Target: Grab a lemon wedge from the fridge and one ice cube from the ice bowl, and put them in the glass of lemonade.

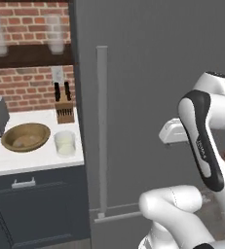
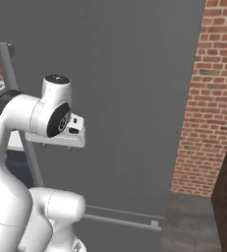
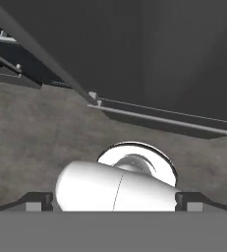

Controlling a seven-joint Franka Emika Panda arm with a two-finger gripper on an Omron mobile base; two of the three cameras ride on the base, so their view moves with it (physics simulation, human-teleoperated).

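Left base view: wide shallow brown wooden ice bowl (image 1: pixel 26 136) sat on white table (image 1: pixel 36 158) | short clear glass of lemonade (image 1: pixel 65 143) just beside it | tall dark grey fridge (image 1: pixel 143 97) shut | end effector (image 3: pixel 113 201) fingers spread wide, empty

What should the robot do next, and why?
Probably reach the open gripper to the fridge door's long vertical handle. The door is shut, so the lemon wedge inside can't be reached, and the gripper holds nothing.
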